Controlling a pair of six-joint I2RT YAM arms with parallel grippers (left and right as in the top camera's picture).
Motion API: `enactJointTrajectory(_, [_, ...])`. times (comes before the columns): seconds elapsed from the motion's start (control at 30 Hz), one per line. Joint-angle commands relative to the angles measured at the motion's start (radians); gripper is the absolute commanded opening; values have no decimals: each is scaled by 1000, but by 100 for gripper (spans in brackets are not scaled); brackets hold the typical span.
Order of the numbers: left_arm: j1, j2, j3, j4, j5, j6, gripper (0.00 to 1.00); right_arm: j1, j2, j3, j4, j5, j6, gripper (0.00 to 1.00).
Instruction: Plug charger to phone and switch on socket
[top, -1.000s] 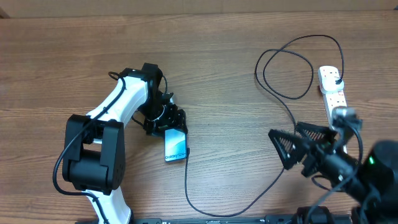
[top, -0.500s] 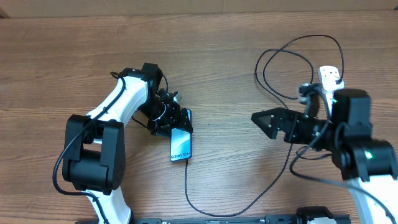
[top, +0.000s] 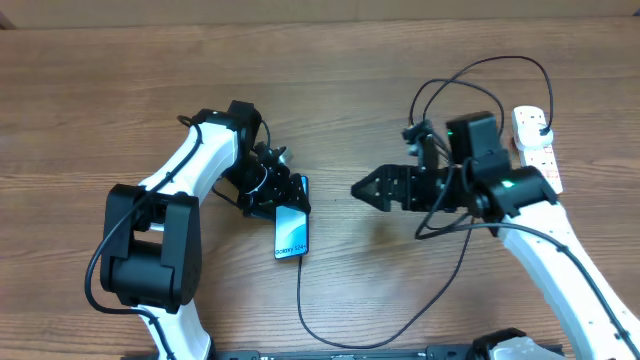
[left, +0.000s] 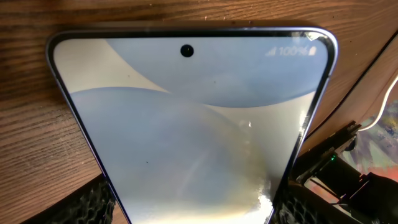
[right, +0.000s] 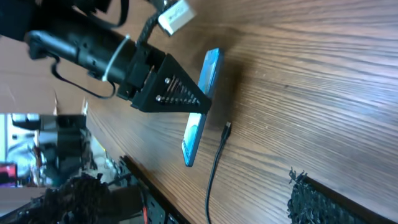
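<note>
Change, right arm: since a second ago the right arm (top: 520, 195) has swung from the near right corner of the table (top: 100, 80) to the middle. The right jaws now point left toward the phone (top: 291, 232).
Change, phone: it sits slightly further right and straighter than a second ago, and has not moved in the last half second.
Change, left arm: the left arm (top: 195, 155) keeps the same pose.
In the way: the right arm covers part of the socket (top: 541, 152) at the far right and crosses the cable loop.
Left jaws: clamped on the phone's long edges at its camera end.
Right jaws: spread wide, nothing between them.
Phone: left of centre, with a lit pale-blue screen and dark lettering at its near short edge.
Charger (top: 300, 295): the thin black cable runs from the white plug (top: 541, 126) on the socket, loops, and sweeps along the near edge. Its connector tip (right: 227, 129) lies on the table just beside the phone, not inserted.
</note>
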Motion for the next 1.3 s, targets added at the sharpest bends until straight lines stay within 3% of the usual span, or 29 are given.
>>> enactJointTrajectory(0.0, [4, 4, 24, -5, 38, 19, 48, 47, 47, -1, 34, 10, 1, 100])
enactJointTrajectory(0.53, [5, 4, 24, -11, 38, 27, 48, 127, 229, -1, 207, 56, 85, 100])
enactJointTrajectory(1.27, [3, 4, 24, -50, 90, 53, 47, 139, 233, -85, 337, 55, 156, 100])
